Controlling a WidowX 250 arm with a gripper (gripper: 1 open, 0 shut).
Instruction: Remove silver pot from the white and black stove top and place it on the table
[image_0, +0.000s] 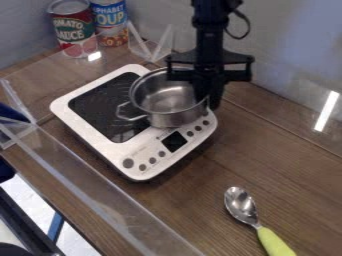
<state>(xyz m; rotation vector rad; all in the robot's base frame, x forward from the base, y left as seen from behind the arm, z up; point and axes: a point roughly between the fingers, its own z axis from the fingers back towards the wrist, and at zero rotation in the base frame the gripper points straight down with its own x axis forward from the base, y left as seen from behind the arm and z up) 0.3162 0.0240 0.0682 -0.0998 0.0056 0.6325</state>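
Silver and shiny, the pot (163, 101) is held by the black gripper (210, 72), which is closed on the side of the rim away from the cans. The exact contact between fingers and rim is hidden by the dark shape of the gripper itself. The pot is seen above the right-hand part of the stove (134, 123), partly over the front panel with its buttons and display; whether its base is lifted clear or touching cannot be told. Much of the black cooking plate (99, 106) is left uncovered beside the pot. One small side handle (130, 112) is turned toward the camera side.

The stove is set on the brown wooden table (254, 145), by the edge covered with clear plastic (100, 190). Nearer the camera, a spoon (241, 205) with a pale green handle is laid on the wood, well apart from the stove. At the back, by the grey wall (294, 45), two printed food cans (72, 25) are stood side by side, and a white object (151, 42) is partly seen near them.
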